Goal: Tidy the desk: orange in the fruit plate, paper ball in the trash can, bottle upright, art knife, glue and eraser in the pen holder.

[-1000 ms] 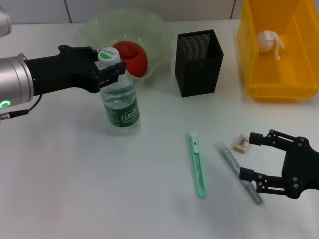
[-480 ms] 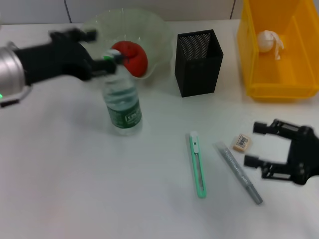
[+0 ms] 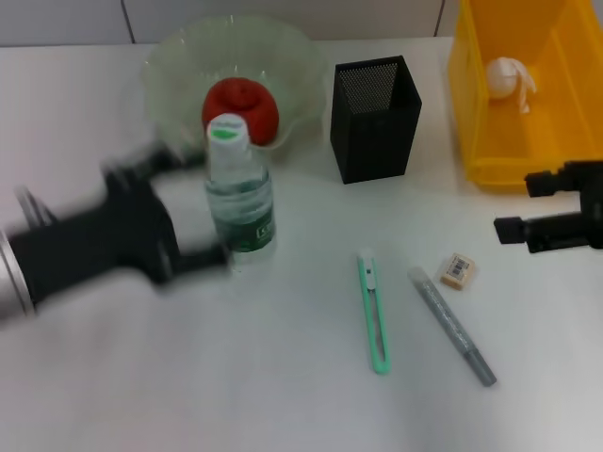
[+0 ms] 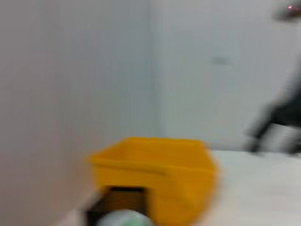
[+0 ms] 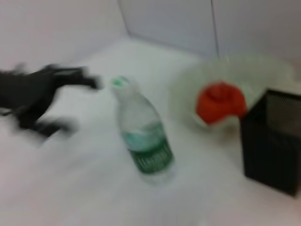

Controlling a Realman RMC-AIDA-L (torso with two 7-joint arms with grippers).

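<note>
I take the pen holder [image 3: 375, 118] as landmark. Nearest me of it lie the art knife [image 3: 375, 311], glue [image 3: 451, 325] and eraser [image 3: 456, 270], all loose on the desk [image 3: 283, 395]. My judgement: take one at a time, tip down into the holder. Left gripper [image 3: 174, 221], jaws wide, empty, sits beside the upright bottle [image 3: 239, 193], left of the holder. Right gripper [image 3: 532, 205], open, empty, hovers right of it. Orange [image 3: 241, 108] in fruit plate [image 3: 179, 56]; paper ball [image 3: 509, 75] in trash can [image 3: 537, 151], crowding the approach.
</note>
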